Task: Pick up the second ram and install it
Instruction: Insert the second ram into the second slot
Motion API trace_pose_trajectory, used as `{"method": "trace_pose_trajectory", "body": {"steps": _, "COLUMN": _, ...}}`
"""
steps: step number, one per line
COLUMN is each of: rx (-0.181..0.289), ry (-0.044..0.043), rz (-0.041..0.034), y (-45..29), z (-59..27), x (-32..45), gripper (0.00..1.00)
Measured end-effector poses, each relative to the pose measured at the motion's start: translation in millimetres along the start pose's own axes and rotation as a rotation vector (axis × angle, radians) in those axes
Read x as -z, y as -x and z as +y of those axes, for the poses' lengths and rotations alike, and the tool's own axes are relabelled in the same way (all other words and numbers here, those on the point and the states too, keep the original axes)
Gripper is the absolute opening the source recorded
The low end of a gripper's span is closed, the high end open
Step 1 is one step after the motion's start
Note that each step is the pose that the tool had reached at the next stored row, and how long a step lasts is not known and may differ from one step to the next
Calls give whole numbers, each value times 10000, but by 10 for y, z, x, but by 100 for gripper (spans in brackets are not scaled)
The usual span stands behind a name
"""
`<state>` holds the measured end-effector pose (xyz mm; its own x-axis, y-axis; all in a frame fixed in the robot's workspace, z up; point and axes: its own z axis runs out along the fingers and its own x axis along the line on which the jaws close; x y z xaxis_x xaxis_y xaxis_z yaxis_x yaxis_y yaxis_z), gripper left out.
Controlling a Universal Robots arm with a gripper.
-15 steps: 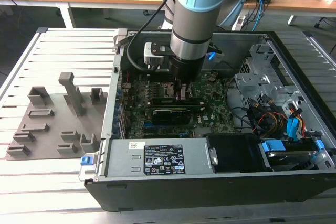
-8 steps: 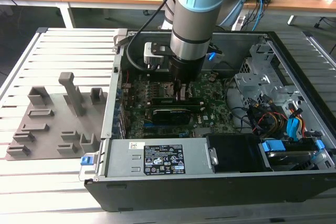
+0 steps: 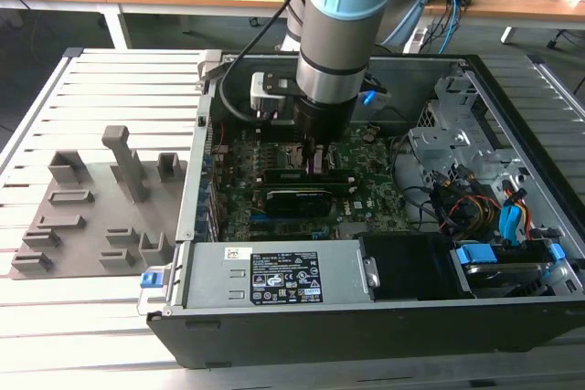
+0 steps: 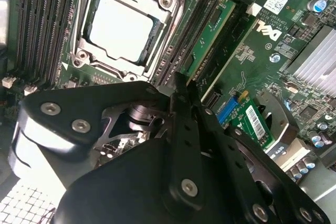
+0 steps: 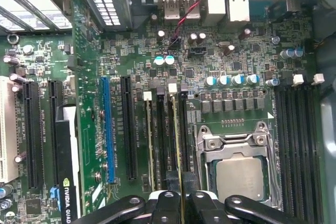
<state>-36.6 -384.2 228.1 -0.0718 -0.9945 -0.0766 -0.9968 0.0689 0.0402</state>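
My gripper (image 3: pixel 317 163) reaches down into an open computer case (image 3: pixel 512 89), onto the memory slots of the green motherboard (image 3: pixel 370 191). In the second wrist view the gripper (image 4: pixel 181 85) is shut on the second ram (image 4: pixel 212 38), a narrow green stick standing in a black slot beside the processor socket (image 4: pixel 121 27). In the first wrist view the ram (image 5: pixel 178 140) shows edge-on as a thin pale line running from a white slot clip (image 5: pixel 172 87) to the gripper (image 5: pixel 181 195). Whether the stick is pressed fully home, I cannot tell.
A similar thin edge (image 5: pixel 150 145) stands in a neighbouring slot. A dark graphics card (image 3: pixel 297 200) lies just in front of the gripper, with the power supply (image 3: pixel 274 276) beyond it. Drive cables (image 3: pixel 475 203) crowd the exterior view's right. A grey fixture plate (image 3: pixel 91 216) lies outside the case.
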Motion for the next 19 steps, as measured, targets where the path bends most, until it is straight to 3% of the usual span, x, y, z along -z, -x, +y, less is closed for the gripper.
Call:
{"method": "trace_pose_trajectory", "body": {"steps": 2, "rx": 1, "ry": 1, "rz": 2, "y": -2, "z": 0, "x": -14, "gripper": 14}}
{"method": "trace_pose_trajectory", "body": {"steps": 3, "rx": 1, "ry": -5, "rz": 75, "y": -3, "z": -2, "x": -16, "gripper": 14}}
{"method": "trace_pose_trajectory", "body": {"steps": 19, "rx": -23, "ry": -6, "rz": 66, "y": -13, "z": 14, "x": -36, "gripper": 14}}
